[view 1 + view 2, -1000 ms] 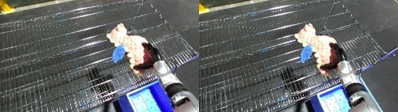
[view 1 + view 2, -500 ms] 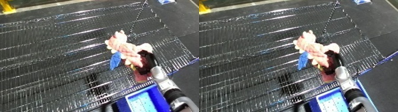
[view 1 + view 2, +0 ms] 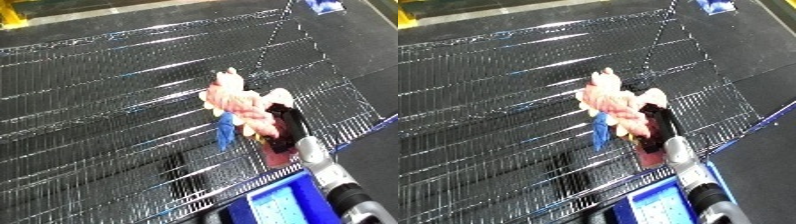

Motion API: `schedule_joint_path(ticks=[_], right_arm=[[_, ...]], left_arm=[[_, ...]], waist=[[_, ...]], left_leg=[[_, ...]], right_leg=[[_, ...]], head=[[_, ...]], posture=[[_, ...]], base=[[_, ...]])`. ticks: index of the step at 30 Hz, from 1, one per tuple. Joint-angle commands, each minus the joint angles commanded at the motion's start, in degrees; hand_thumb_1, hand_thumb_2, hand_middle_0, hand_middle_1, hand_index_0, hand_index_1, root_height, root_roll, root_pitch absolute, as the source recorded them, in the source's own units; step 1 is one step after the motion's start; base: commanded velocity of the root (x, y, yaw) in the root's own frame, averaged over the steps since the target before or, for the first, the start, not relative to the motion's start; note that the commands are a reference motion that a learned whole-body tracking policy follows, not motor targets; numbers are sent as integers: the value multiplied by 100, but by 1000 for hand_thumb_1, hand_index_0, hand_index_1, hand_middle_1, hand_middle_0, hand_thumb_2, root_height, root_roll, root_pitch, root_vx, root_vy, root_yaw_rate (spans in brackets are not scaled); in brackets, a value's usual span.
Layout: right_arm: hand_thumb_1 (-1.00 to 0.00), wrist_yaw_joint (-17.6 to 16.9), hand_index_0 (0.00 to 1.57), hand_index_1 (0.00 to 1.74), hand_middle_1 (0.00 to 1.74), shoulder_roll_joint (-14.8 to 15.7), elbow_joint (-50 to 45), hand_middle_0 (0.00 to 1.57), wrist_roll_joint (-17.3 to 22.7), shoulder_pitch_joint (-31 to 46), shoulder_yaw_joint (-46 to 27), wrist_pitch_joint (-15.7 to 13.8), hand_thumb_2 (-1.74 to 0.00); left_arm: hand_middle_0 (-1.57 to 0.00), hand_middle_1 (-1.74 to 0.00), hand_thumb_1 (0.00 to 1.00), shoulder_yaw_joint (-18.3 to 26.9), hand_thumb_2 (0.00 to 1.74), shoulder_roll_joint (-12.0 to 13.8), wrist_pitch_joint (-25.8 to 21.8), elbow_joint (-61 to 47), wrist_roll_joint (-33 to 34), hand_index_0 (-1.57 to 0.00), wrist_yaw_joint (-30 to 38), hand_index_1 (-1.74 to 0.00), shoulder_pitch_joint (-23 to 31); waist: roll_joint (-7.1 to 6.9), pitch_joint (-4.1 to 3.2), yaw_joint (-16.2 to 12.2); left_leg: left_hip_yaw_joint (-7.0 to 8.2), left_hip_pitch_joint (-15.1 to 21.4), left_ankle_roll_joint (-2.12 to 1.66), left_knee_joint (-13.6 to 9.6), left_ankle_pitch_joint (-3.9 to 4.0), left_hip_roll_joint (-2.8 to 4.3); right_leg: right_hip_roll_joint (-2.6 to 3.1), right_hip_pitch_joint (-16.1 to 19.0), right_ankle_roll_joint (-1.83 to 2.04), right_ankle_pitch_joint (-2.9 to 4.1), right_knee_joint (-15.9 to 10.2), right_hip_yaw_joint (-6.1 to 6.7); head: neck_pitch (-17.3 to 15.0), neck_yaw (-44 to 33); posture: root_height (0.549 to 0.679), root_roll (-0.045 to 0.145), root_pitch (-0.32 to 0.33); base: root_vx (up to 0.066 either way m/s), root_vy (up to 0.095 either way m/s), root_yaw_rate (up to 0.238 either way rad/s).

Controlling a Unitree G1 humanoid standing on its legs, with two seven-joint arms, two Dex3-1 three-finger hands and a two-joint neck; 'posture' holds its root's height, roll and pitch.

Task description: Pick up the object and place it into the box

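while the right hand reaches in from the lower right on its white and silver forearm, its black fingers are curled around a pink and cream plush toy, gripping it at the toy's lower right side. the toy is over the wire mesh shelf, toward the shelf's right part, its pale limbs spreading up and to the left from the hand; whether it rests on the wires or is just above them cannot be told. a blue tag or ribbon hangs from the toy's lower left edge, pointing down over the mesh. a blue bin shows at the bottom edge, below the shelf's front rim and just left of the forearm, well below the toy. dark floor lies beyond the shelf on the right. the left hand shows in neither view.
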Motion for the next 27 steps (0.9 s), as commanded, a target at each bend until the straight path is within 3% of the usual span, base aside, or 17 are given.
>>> schedule_joint_path(ticks=[7,17,27], right_arm=[[-1000,-284,1570,1740,1740,192,-1264,1570,143,874,-804,-240,-1740],[-1000,-768,1570,1740,1740,789,-2650,1570,179,2102,-2088,-548,-1740],[-1000,-957,1570,1740,1740,1596,-3474,1570,182,3267,-3101,-755,-1740]], left_arm=[[-1570,-1740,1000,23,1740,-41,40,96,16,-1570,16,-1740,-7],[-1570,-1740,1000,145,1740,-175,113,145,89,-1570,54,-1740,48],[-1570,-1740,1000,279,1740,-253,243,174,140,-1570,117,-1740,113]], waist=[[-146,-122,-94],[-346,-294,-257],[-475,-367,-584]], left_leg=[[-1,165,27,-13,-12,43],[0,312,59,27,-87,92],[53,389,92,183,-194,140]], right_leg=[[43,278,-17,2,-81,-53],[122,551,-40,47,-227,-92],[179,625,-58,97,-238,-15]], head=[[139,358],[256,670],[67,1414]], posture=[[633,54,-172],[636,44,-196],[636,43,-216]], base=[[-16,-5,18],[-19,5,-14],[-19,-3,-67]])
